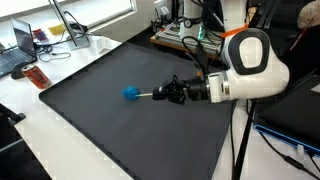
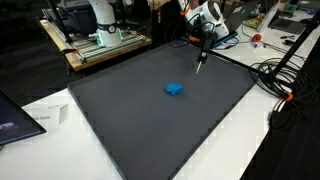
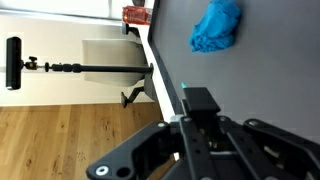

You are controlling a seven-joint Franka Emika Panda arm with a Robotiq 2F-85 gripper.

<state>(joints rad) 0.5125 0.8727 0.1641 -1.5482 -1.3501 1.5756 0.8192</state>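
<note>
A crumpled blue cloth (image 1: pixel 129 94) lies near the middle of a dark mat (image 1: pixel 100 120) and shows in both exterior views (image 2: pixel 174 89). In the wrist view the cloth (image 3: pixel 217 27) is ahead of the fingers. My gripper (image 1: pixel 163 93) hovers low over the mat beside the cloth, apart from it (image 2: pixel 203 58). Its fingers (image 3: pixel 198 100) look shut on a thin pen-like stick (image 1: pixel 146 93) with a cyan tip (image 3: pixel 186 88) pointing toward the cloth.
A red can (image 1: pixel 37 76) and a laptop (image 1: pixel 15 50) sit on the white table beyond one mat edge. A dark screen and a paper (image 2: pixel 46 114) are by a corner. Cables (image 2: pixel 275 75) and an equipment rack (image 2: pixel 100 38) border the mat.
</note>
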